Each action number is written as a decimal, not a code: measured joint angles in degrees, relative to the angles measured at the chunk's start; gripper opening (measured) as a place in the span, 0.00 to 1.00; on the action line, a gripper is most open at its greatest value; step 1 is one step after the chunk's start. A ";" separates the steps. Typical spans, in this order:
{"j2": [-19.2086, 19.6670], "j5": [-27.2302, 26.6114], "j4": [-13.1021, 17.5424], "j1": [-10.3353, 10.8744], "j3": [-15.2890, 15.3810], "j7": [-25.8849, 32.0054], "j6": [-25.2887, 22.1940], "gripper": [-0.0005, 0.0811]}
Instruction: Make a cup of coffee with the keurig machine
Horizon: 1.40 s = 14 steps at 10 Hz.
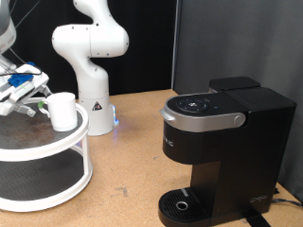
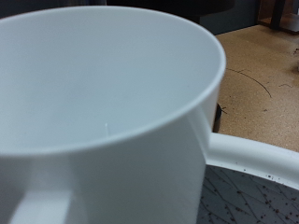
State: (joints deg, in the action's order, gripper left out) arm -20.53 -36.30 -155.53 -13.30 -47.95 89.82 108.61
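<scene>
The white cup [image 1: 62,110] stands on the top tier of a round white stand [image 1: 66,144] at the exterior view's left. My gripper [image 1: 32,96], with blue parts on it, reaches in from the left edge and sits right beside the cup at about its height. The wrist view is almost filled by the cup [image 2: 103,103], seen very close with its empty inside showing; my fingers do not show there. The black keurig machine [image 1: 222,142] stands at the exterior view's right, its silver-rimmed lid [image 1: 201,109] down and nothing on its round drip base [image 1: 182,202].
The stand has two tiers with a dark mat on top [image 2: 252,201] and a white rim [image 2: 257,154]. A white robot arm base [image 1: 90,61] stands behind it on the wooden table [image 1: 133,161]. A black curtain hangs at the back.
</scene>
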 joint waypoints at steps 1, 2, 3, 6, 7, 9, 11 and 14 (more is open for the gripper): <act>0.00 -0.10 -0.28 0.00 0.00 0.22 0.01 0.99; 0.00 -0.10 -0.56 0.00 0.00 0.43 0.07 0.84; 0.00 -0.10 -0.86 0.00 0.00 0.60 0.29 0.67; 0.00 -0.10 -1.45 0.00 0.01 0.74 0.95 0.28; 0.00 -0.10 -1.65 0.00 0.01 0.74 1.47 0.28; -0.03 -0.06 -1.80 -0.14 0.03 0.45 1.77 0.09; -0.37 0.04 -1.78 -0.44 0.21 -1.29 1.57 0.09; -3.87 0.22 -0.96 -1.26 0.88 -5.76 -0.76 0.09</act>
State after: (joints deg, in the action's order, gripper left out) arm -24.40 -36.08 -156.49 -14.56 -47.07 84.06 107.86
